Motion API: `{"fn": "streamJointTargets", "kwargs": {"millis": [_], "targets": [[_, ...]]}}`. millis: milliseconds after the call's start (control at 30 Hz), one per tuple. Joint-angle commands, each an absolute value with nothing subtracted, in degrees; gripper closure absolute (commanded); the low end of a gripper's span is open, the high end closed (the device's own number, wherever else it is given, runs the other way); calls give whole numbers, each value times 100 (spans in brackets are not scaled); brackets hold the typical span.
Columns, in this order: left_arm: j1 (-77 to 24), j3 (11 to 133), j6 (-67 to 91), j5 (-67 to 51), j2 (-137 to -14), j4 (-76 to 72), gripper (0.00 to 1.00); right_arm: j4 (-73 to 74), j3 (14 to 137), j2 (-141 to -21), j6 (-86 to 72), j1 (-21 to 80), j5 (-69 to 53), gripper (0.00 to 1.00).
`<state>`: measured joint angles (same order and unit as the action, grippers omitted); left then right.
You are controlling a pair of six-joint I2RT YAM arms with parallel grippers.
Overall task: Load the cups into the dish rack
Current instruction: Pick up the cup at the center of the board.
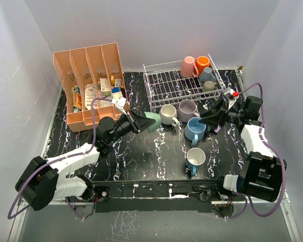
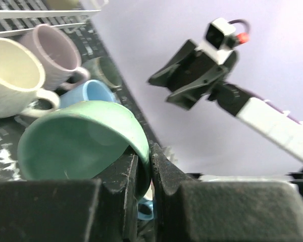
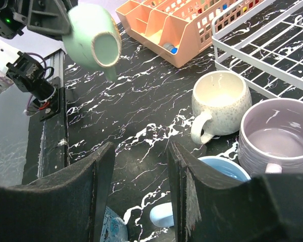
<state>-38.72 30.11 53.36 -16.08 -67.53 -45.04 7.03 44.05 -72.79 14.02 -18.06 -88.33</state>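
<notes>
My left gripper (image 1: 143, 121) is shut on the rim of a green mug (image 1: 152, 121) and holds it tilted above the table. In the left wrist view the pads (image 2: 136, 174) pinch the mug's wall (image 2: 76, 141). My right gripper (image 1: 210, 121) is open and empty, low over the blue mug (image 1: 194, 129); its jaws (image 3: 141, 186) stand partly apart. Cream (image 1: 168, 114), lilac (image 1: 187, 110) and patterned light blue (image 1: 195, 159) mugs stand on the table. The white wire dish rack (image 1: 166, 85) holds pink (image 1: 187, 66), orange (image 1: 202, 64), grey-blue (image 1: 207, 74) and olive (image 1: 209, 86) mugs at its right end.
A salmon-pink slotted organizer (image 1: 88, 85) with small items stands at the back left, close behind my left arm. White walls close in the table on three sides. The two grippers face each other across the cream mug (image 3: 219, 103) and lilac mug (image 3: 278, 136).
</notes>
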Motion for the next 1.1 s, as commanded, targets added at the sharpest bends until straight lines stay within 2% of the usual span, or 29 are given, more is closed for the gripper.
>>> {"fn": "streamJointTargets", "kwargs": {"millis": [0, 267, 500, 800, 1067], "targets": [[-3834, 3019, 6567, -1988, -6952, -6652, 100, 457, 4362, -7126, 1636, -1828, -9171, 51], [-3838, 3036, 7425, -2191, -7632, -8173, 100, 946, 4483, -7152, 2110, -1815, -9304, 51], [-3936, 3290, 7853, -2407, -8217, -9044, 100, 3405, 5131, -7353, 4230, -1526, -9276, 46], [-4190, 3513, 7789, -2559, -8402, -9229, 100, 5833, 6174, -7871, 6454, -825, -8657, 43], [-4347, 3578, 7593, -2530, -8415, -9347, 100, 5392, 6255, -7594, 6217, -391, -8051, 35]]}}
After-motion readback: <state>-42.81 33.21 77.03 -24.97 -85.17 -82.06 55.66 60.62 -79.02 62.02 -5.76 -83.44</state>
